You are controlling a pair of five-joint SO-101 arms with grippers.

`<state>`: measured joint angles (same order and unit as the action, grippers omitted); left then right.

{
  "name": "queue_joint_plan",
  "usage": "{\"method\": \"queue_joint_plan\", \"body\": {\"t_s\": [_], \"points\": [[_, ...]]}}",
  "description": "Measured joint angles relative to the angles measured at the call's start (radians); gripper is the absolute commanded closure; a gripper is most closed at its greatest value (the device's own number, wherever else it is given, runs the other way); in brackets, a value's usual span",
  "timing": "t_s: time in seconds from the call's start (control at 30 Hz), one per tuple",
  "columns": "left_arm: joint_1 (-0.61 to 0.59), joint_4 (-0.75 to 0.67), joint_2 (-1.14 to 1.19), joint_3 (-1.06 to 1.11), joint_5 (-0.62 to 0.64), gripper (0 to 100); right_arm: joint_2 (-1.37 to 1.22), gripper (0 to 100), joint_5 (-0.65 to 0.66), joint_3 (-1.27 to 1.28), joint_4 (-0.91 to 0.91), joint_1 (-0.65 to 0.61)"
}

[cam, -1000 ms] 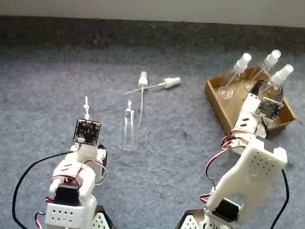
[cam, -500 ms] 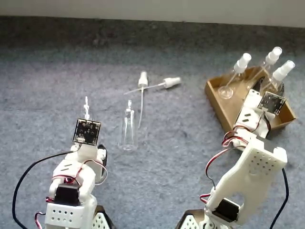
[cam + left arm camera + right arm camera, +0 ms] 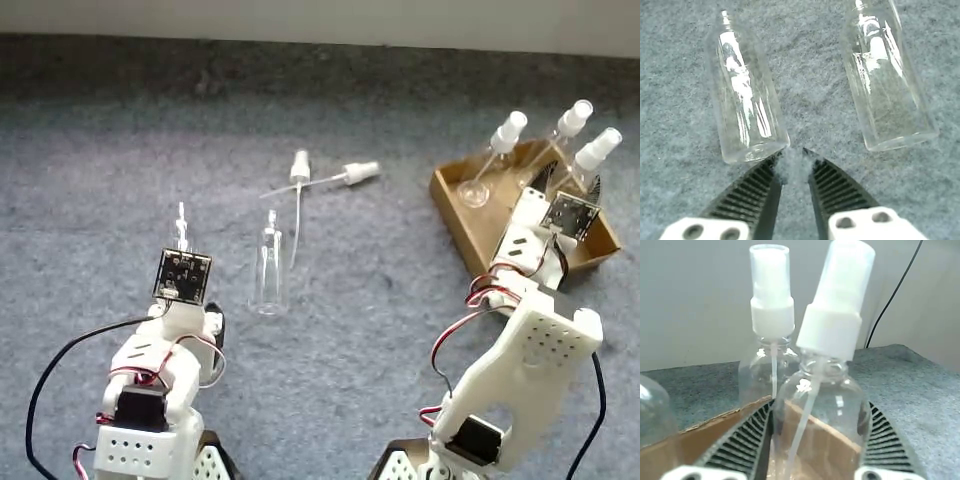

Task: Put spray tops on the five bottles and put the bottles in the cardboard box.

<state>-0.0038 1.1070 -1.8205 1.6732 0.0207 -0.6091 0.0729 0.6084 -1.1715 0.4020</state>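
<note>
R gripper [image 3: 571,182] is opening around a capped bottle [image 3: 825,405] in the box [image 3: 452,212] beside 2 others [image 3: 497,150], so a rough release could tip all 3 over its low wall, while L gripper [image 3: 794,152], jaws barely parted & empty, may nudge the uncapped bottle [image 3: 747,107] at its tips.

Bottles [image 3: 268,275], spray tops [image 3: 360,172], box [image 3: 449,206] on carpet [image 3: 100,150]

The brown cardboard box [image 3: 462,218] sits to the right on the grey carpet. Three clear capped bottles stand in it: an inner bottle [image 3: 492,158], a far bottle [image 3: 560,135] and an outer bottle [image 3: 595,153]. Well left of it, a middle bare bottle [image 3: 268,268] and a left bare bottle [image 3: 181,228] lie on their sides, and just beyond them are an upright-lying spray top [image 3: 299,168] and a sideways spray top [image 3: 358,173], their thin tubes crossing.
</note>
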Motion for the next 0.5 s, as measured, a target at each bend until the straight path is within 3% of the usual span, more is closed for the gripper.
{"method": "queue_joint_plan", "body": {"t_s": [0.5], "points": [[0.000, 0.000, 0.000, 0.000, 0.000, 100, 0.000, 79.3, 0.000, 0.009, 0.000, 0.000]]}}
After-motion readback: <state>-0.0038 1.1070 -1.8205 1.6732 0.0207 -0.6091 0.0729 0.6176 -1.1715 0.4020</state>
